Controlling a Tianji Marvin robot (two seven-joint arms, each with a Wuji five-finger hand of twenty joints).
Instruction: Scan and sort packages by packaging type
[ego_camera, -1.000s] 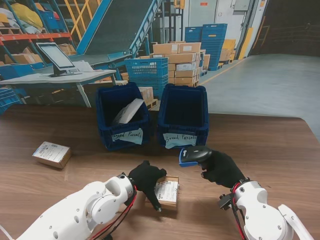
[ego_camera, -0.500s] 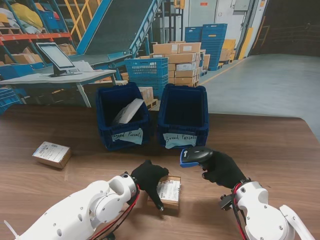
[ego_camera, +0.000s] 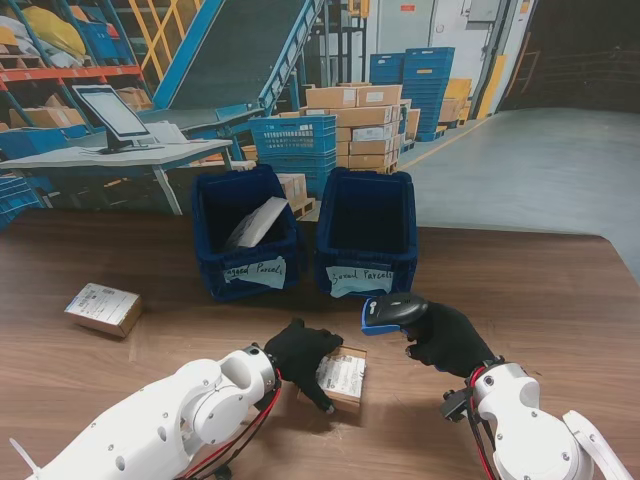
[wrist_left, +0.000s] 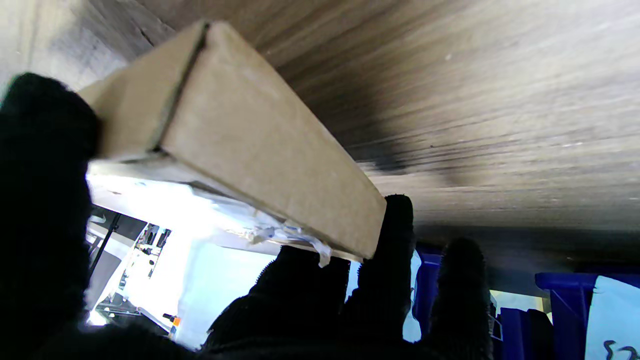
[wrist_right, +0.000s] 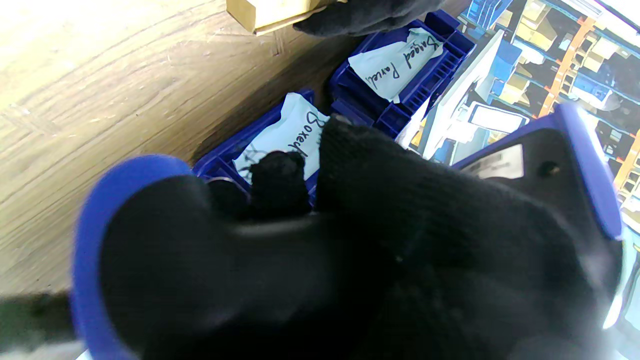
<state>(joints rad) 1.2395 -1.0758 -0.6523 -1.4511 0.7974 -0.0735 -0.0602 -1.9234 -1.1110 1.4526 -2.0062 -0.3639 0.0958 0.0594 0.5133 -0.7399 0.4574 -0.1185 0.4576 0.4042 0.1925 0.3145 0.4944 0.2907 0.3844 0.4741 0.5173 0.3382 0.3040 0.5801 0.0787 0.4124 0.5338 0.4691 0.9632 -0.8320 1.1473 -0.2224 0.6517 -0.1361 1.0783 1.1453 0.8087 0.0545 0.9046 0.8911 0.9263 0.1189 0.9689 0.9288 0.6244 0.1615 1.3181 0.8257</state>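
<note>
Cardboard, brown and flat with a white label, the small box (ego_camera: 340, 378) is gripped by the black-gloved left hand (ego_camera: 303, 352), fingers (wrist_left: 395, 250) curled around its edges. Just right of it, the right hand (ego_camera: 446, 338) clasps a blue-and-black handheld scanner (ego_camera: 391, 312).

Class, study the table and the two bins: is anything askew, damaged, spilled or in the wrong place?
Nothing stands out. The bagged parcel lies in the bin labelled Bagged Parcels. The left hand grips a small cardboard box, the right hand holds the scanner, and another box waits at the far left.
</note>
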